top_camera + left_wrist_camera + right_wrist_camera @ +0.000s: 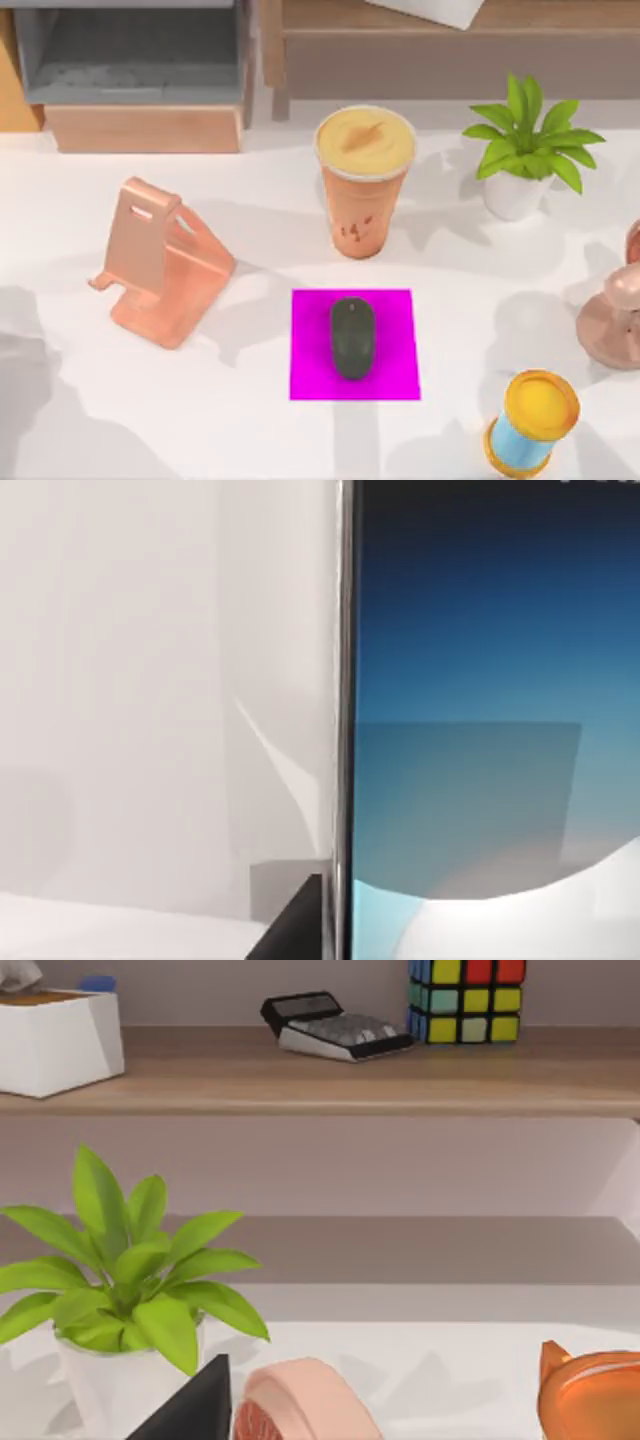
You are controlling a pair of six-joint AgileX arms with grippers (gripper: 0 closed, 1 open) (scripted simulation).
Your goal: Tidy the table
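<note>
The white table [200, 420] carries a black mouse [352, 337] lying on a magenta mat [395, 375] near the middle. A rose-gold phone stand [160, 262] sits to its left and a tall iced coffee cup [365, 180] behind it. In the left wrist view a phone's blue screen [490, 730] stands very close, with a thin metal edge beside it. A dark part of my right gripper [190, 1410] shows low in the right wrist view, near the potted plant [130, 1280] and a pink rounded object [300, 1405].
A potted plant [525, 150] stands at the back right, a copper object [615, 320] at the right edge, a blue and yellow can [532, 420] at the front right. A wooden shelf unit [450, 50] and an open drawer [130, 60] line the back.
</note>
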